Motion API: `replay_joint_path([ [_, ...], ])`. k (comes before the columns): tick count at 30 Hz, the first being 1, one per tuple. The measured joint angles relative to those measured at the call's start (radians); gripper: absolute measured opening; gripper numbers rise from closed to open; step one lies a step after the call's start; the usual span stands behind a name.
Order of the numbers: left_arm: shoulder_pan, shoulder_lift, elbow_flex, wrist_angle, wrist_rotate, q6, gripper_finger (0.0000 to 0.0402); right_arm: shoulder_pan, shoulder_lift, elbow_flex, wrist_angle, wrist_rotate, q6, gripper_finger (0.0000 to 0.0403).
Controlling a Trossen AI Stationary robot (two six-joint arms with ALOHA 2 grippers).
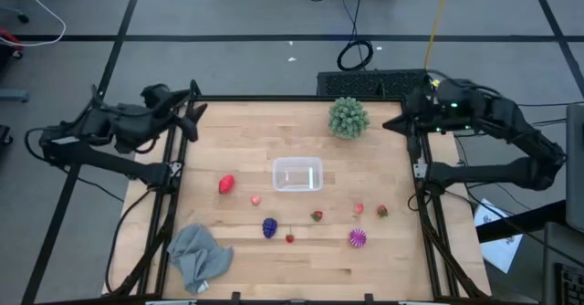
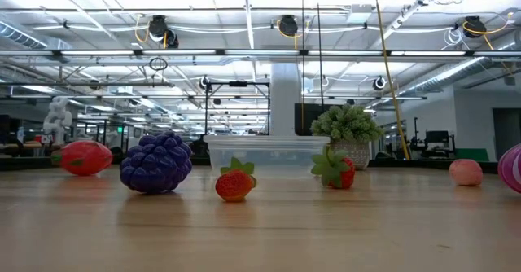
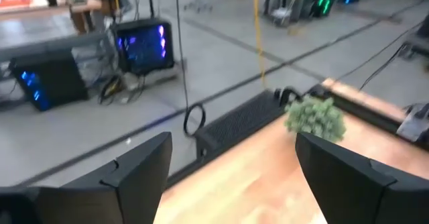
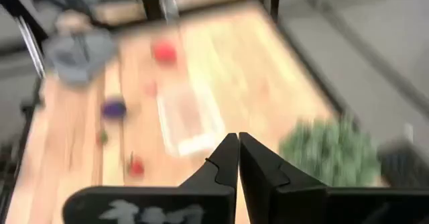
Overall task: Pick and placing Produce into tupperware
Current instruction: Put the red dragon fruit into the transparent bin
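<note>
Produce (image 1: 270, 226) scattered near tub (image 1: 297, 174), tub empty mid-table. My left gripper (image 1: 192, 115) spread wide far-left; right gripper (image 1: 399, 124) pinched closed far-right. Toys look light, smooth; grip across middle.

A green potted plant (image 1: 348, 117) sits on the wooden tabletop (image 1: 365, 268) close to its far edge, right of the middle. A crumpled grey cloth (image 1: 198, 256) lies near the near left corner, well apart from the plant. Beyond the far edge, on the grey floor, a dark ribbed mat (image 1: 365, 83) lies beside a coiled black cable (image 1: 355, 55).
</note>
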Motion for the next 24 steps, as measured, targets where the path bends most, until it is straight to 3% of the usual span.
replay_joint_path([
  [4,0.000,0.072,0.023,-0.113,0.001,-0.097,0.0324,0.000,0.042,-0.005,-0.094,0.000,0.001,0.0004],
  [12,0.000,0.172,-0.004,-0.303,0.053,-0.281,0.0324,0.000,0.074,-0.067,-0.083,0.000,-0.076,0.0004],
  [24,0.000,0.314,-0.004,-0.300,0.085,-0.284,0.0324,0.000,0.074,-0.151,-0.003,-0.001,-0.092,0.0004],
])
